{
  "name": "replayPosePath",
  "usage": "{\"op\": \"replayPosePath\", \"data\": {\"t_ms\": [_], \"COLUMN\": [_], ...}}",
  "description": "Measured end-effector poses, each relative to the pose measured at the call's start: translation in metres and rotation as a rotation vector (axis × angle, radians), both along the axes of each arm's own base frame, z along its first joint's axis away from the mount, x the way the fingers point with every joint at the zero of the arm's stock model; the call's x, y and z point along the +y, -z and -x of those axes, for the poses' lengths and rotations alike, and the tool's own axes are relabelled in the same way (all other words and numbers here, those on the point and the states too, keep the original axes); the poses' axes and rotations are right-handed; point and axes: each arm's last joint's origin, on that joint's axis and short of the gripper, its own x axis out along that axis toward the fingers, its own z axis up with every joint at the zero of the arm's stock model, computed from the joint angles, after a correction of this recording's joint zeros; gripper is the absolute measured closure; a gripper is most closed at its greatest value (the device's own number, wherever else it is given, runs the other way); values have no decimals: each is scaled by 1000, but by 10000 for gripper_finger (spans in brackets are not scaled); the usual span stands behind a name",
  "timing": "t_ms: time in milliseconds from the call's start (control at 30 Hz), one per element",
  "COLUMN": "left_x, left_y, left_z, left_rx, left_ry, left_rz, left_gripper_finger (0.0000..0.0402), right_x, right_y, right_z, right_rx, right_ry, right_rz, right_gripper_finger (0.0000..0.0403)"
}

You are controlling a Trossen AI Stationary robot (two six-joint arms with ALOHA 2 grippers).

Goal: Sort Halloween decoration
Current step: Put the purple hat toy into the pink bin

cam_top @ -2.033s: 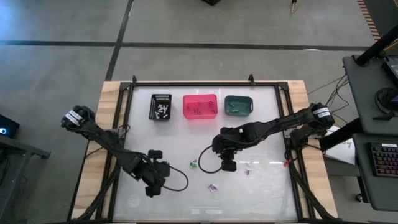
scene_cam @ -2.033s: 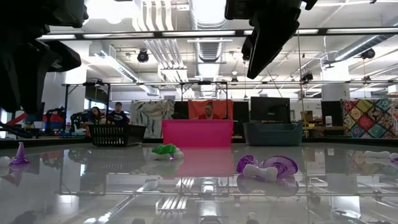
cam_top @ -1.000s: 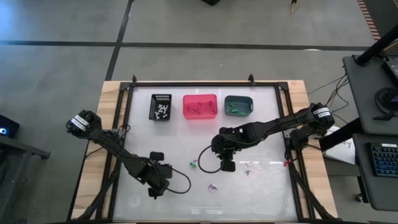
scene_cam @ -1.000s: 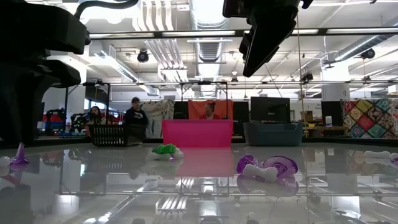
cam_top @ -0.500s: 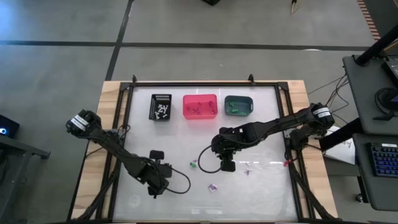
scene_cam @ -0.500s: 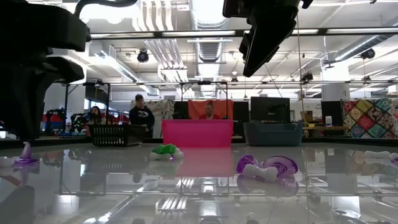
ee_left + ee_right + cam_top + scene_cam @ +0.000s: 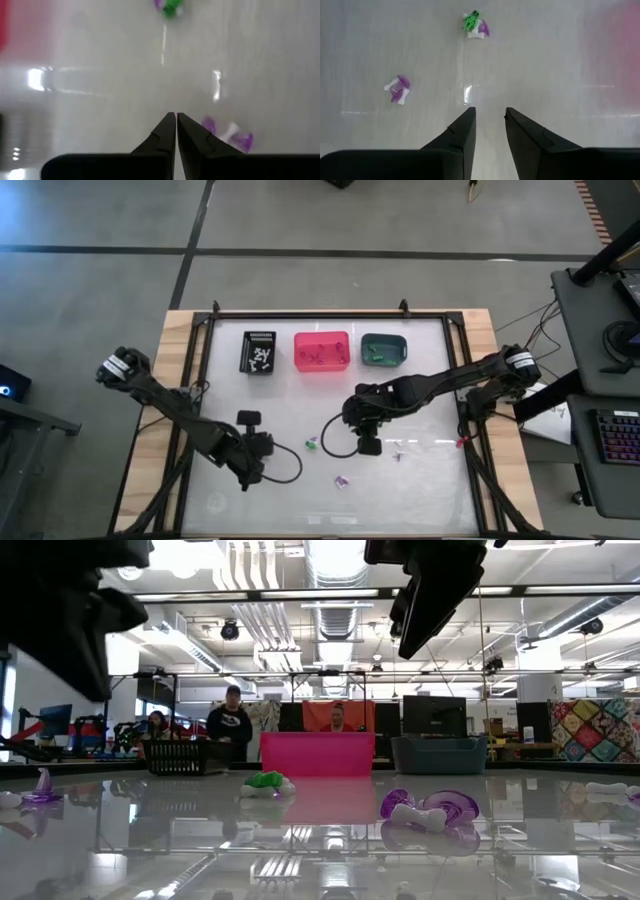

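Note:
The Halloween decoration lies scattered on the glass table. There is a green-and-white trinket [image 7: 312, 444], a purple-and-white one [image 7: 342, 481] and a small purple one [image 7: 398, 451]. A purple cone trinket [image 7: 40, 788] stands on the glass at the left of the low view. My left gripper [image 7: 176, 119] hangs above the near left part of the table, shut, with nothing seen between its tips. The purple-and-white trinket [image 7: 230, 135] lies on the glass well to the right of the tips. My right gripper [image 7: 490, 116] hovers open over the middle of the table, clear of the green trinket [image 7: 476, 24].
A black bin [image 7: 259, 351], a pink bin [image 7: 322, 351] and a teal bin [image 7: 383, 349] stand in a row along the far side, each holding small trinkets. People stand in the room beyond the table. Trinkets lie on the glass between the two arms.
My left gripper has shifted a little above the glass at the near left. The purple cone trinket stays on the table below it. My right gripper has kept still.

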Motion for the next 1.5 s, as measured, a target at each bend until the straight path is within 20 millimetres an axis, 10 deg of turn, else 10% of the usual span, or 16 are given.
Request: {"op": "replayPosePath", "data": {"t_ms": [567,1000,1500], "left_x": [22,55,159], "left_y": [-59,-70,-62], "left_z": [4,-20,-60], "left_rx": [-391,-439,-434], "left_ry": [25,39,34], "left_rz": [-161,-258,-240], "left_gripper_finger": [401,401,401], "right_x": [4,-7,-13], "right_y": [-1,5,4], "right_z": [4,53,73], "right_rx": [-90,-390,-544], "right_ry": [-86,-29,-18], "right_rz": [25,-48,-27], "right_gripper_finger": [308,316,319]}}
